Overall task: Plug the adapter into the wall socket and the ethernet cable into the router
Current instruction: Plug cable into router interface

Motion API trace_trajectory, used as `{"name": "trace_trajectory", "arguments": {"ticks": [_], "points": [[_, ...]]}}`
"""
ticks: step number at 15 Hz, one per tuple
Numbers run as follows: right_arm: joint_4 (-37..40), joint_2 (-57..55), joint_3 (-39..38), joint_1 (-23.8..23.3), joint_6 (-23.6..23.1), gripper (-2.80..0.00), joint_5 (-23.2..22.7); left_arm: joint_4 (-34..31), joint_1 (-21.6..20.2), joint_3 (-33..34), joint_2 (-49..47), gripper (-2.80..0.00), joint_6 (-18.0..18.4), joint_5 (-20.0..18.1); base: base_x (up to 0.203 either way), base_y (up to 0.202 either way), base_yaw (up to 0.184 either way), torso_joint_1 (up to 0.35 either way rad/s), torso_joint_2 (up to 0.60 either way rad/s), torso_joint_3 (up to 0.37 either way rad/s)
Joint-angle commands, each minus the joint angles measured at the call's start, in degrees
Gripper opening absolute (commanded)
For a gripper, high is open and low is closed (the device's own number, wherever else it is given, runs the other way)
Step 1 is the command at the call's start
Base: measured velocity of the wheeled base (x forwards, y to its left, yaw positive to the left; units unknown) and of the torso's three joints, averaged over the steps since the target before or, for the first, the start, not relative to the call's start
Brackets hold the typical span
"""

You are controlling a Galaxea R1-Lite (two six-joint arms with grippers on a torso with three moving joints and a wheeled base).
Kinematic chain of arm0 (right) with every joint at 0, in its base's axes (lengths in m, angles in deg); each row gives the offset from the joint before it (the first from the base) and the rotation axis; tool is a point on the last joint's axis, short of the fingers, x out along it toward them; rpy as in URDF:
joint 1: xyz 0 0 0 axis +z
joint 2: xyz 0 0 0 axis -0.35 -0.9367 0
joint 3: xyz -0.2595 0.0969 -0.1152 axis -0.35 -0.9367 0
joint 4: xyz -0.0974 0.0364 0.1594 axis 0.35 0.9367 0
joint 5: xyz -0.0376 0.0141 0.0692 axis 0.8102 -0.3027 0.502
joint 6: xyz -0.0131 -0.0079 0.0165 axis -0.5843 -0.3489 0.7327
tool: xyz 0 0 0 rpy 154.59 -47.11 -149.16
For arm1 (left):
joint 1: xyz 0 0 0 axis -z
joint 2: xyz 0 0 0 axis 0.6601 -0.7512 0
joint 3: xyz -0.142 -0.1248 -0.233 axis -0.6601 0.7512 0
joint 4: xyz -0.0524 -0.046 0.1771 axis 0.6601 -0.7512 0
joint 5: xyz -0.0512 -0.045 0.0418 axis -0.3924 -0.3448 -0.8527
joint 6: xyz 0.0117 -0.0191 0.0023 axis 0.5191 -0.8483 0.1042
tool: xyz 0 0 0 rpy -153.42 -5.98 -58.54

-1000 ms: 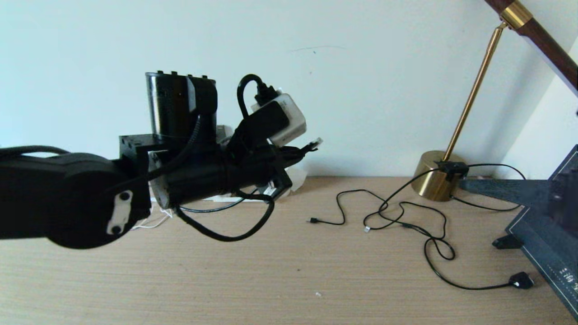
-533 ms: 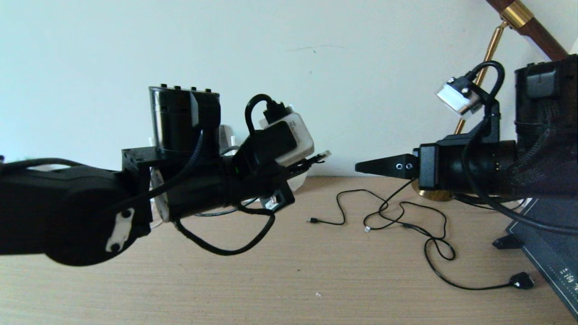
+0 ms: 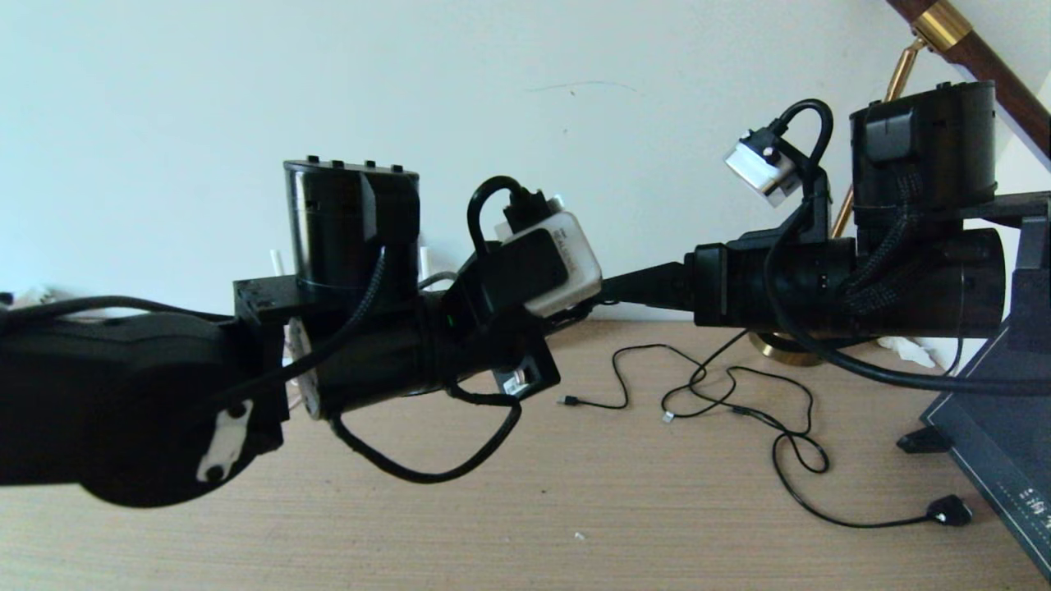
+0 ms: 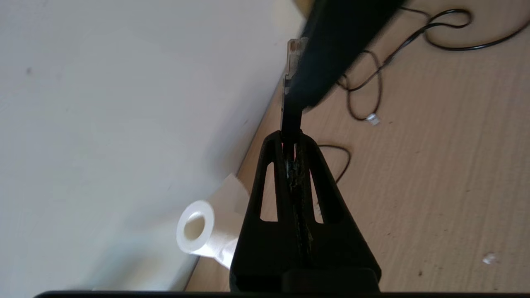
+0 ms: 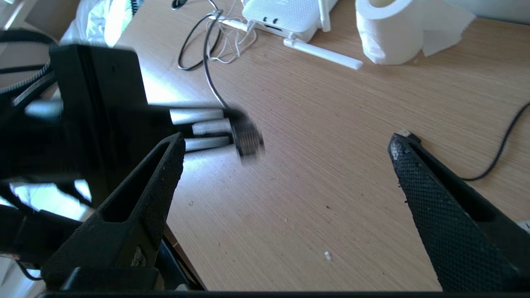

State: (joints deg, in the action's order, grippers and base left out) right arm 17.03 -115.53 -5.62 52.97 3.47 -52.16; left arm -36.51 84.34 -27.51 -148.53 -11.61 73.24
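Left tool [image 4: 292, 136] clamps one ethernet cable [image 4: 291, 78]; right tool [image 5: 285, 142] spread apart; one router [image 5: 285, 14].

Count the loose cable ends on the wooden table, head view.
3: small black plug mid-table, white-tipped end beside it, bulky black plug far right. More may be hidden.

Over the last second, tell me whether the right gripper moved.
Yes. The right gripper came in from the robot's right, crossing in front of the brass lamp toward the left gripper.
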Motion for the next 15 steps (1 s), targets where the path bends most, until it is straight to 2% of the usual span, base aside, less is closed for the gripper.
{"name": "trace_trajectory", "arguments": {"ticks": [1,2,3,15], "points": [[0.0,-0.1,0.4,0.6,0.1,0.0,-0.1,0.6,0.5,0.5,0.4,-2.8,0.4,0.0,0.0,0.0,0.0,0.0,0.0,0.0],[0.0,-0.1,0.4,0.7,0.2,-2.69,-0.1,0.7,0.5,0.6,0.5,-2.8,0.4,0.0,0.0,0.0,0.0,0.0,0.0,0.0],[0.0,-0.1,0.4,0.8,0.2,-2.8,0.3,0.7,0.5,0.6,0.5,-2.8,0.4,0.0,0.0,0.0,0.0,0.0,0.0,0.0],[0.0,-0.1,1.1,2.5,0.0,-2.8,1.1,1.0,1.4,2.6,1.3,-2.8,0.4,0.0,0.0,0.0,0.0,0.0,0.0,0.0]]}}
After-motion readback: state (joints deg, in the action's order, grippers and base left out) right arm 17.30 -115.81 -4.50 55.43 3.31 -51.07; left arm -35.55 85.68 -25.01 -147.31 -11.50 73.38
